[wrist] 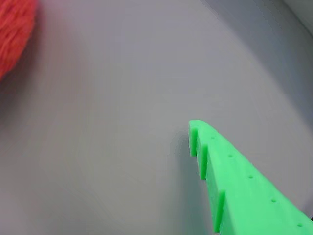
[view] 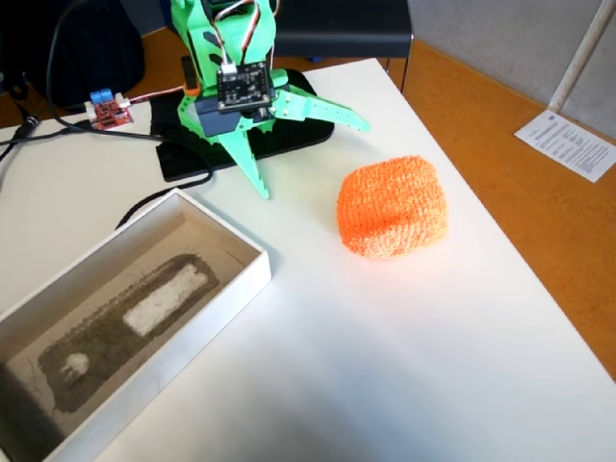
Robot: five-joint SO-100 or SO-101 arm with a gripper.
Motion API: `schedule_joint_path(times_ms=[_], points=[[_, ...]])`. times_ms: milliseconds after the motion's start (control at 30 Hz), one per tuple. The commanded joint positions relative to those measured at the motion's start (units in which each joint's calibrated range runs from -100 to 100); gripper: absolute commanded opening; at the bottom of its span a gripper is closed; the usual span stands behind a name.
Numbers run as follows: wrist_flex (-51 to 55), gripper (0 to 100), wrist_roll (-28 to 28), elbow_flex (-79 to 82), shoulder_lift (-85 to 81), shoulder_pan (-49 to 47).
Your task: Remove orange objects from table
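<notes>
The gripper (view: 313,159) is spread wide apart and holds nothing. In the fixed view one green finger (view: 252,166) points down toward the table (view: 385,366); the other (view: 322,109) reaches out toward the right edge. The wrist view shows one finger (wrist: 234,181) over bare table.

The orange knitted cloth rests on the table near the right edge, clear of the gripper. In the wrist view only a blurred part of the cloth (wrist: 14,34) appears at the top left corner.

A shallow white box (view: 245,279) with a grey lining lies at the near left corner. A red circuit board (view: 108,109) sits near the far edge, left of the arm base.
</notes>
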Motion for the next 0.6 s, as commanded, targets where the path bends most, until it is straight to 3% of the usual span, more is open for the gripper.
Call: schedule_joint_path(times_ms=[0, 133, 300, 567], points=[[-3.22, 63, 6.69, -12.04, 6.07, -1.83], [-9.46, 63, 6.89, -31.52, 21.6, -6.2], [-10.03, 63, 6.25, -54.58, 43.17, -9.38], [-17.9, 63, 5.42, -58.75, 59.2, -8.86]])
